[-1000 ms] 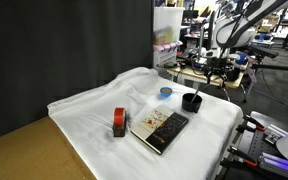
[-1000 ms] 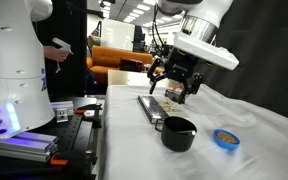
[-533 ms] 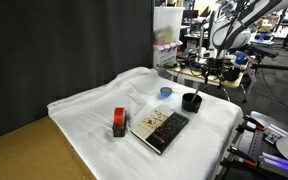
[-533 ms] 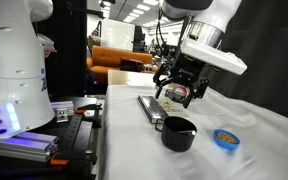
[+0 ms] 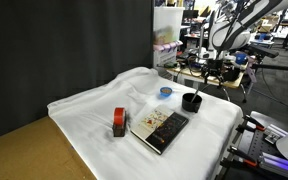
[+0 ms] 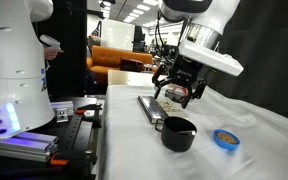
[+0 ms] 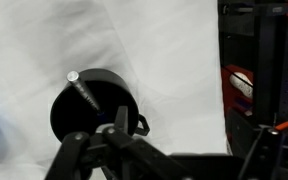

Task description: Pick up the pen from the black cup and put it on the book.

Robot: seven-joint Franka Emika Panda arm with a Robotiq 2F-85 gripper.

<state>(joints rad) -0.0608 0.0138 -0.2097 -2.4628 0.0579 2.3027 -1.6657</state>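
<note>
The black cup point(image 7: 92, 108) stands on the white cloth, and the pen point(image 7: 84, 90) leans inside it with its pale tip over the rim. The cup also shows in both exterior views point(image 5: 191, 101) point(image 6: 178, 132). The book point(image 5: 162, 128), dark with pale patches, lies flat beside the cup and shows behind it in an exterior view point(image 6: 151, 107). My gripper point(image 6: 180, 92) hangs above the table, over and a little behind the cup, apart from it. In the wrist view the gripper point(image 7: 164, 140) is open and empty, with the cup below its left finger.
A small blue bowl stands near the cup. A red-and-black block point(image 5: 119, 122) stands left of the book. The cloth-covered table's edge point(image 6: 114, 120) is close to the cup. Lab equipment stands beyond the edge point(image 7: 254, 90).
My gripper has shifted slightly down and toward the cup. The cup, pen and book have not moved.
</note>
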